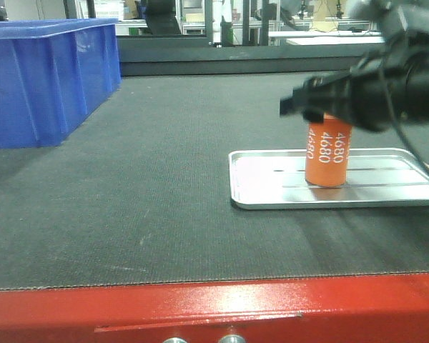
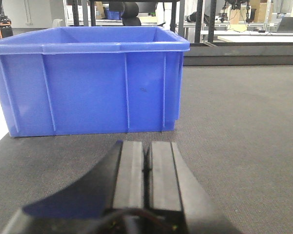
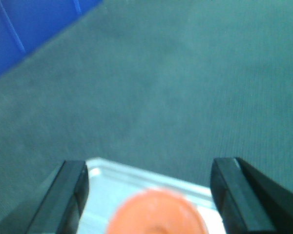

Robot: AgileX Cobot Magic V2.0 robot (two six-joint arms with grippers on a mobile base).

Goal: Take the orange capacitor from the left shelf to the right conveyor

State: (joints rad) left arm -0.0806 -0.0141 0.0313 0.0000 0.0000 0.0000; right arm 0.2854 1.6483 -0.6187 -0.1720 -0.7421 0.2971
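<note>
blue bin (image 1: 46,78) at 10 o'clock. left gripper (image 2: 146,168) closed, empty. orange capacitor (image 1: 327,156) upright in silver tray (image 1: 272,189) on right conveyor (image 1: 164,179), 3 o'clock. right gripper (image 3: 149,183) spread wide astride it, not gripping. likely rigid, smooth; grip mid-body.

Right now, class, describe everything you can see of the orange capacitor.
The orange capacitor is a small can-shaped cylinder, with white "4680" printed repeatedly down its side. It stands upright in the shallow silver tray on the dark belt. The right gripper is open, a finger on either side of its top, not clamped.
</note>
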